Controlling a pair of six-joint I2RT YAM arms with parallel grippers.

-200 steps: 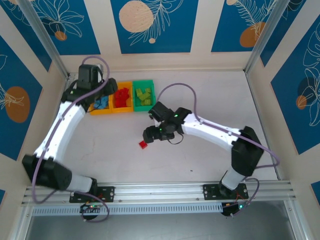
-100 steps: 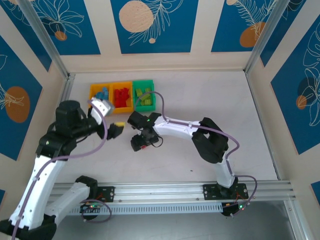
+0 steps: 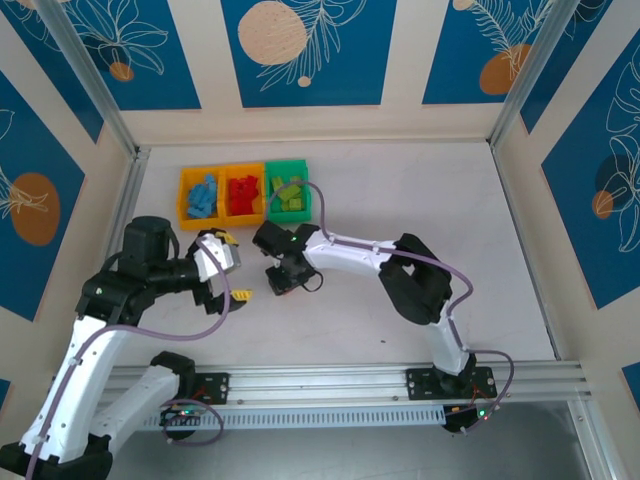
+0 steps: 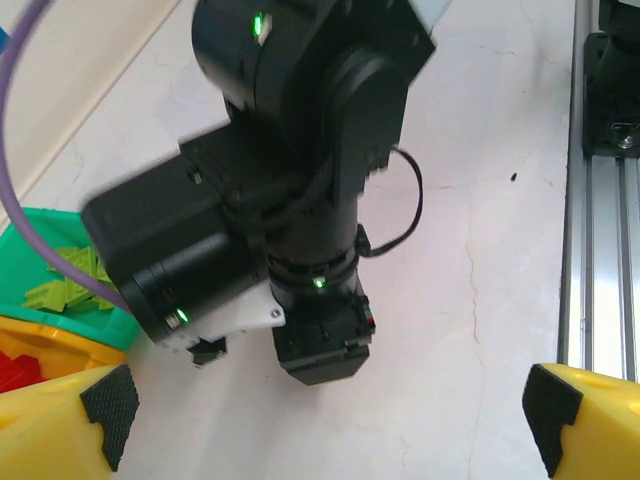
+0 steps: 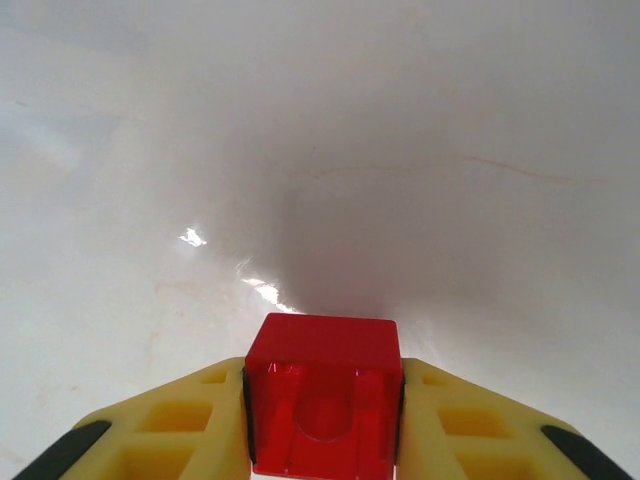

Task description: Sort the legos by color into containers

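A red lego (image 5: 322,400) sits clamped between the yellow fingers of my right gripper (image 5: 322,415), just above the white table. From above, that gripper (image 3: 283,284) points straight down in front of the containers. These are three joined bins: an orange-yellow one with light blue legos (image 3: 200,197), an orange-yellow one with red legos (image 3: 243,193), and a green one with lime legos (image 3: 289,190). My left gripper (image 3: 233,268) hangs wide open to the left of the right gripper, with nothing between its fingers (image 4: 60,425). It faces the right arm's black wrist (image 4: 300,200).
The green bin (image 4: 55,290) and a corner of the red-filled bin (image 4: 15,365) lie at the left of the left wrist view. An aluminium rail (image 3: 330,385) runs along the near edge. Bare table (image 3: 420,200) stretches to the right of the bins.
My left arm pulled back from the bins to the near left and its gripper opened wide. My right gripper moved left onto the red lego and shut on it.
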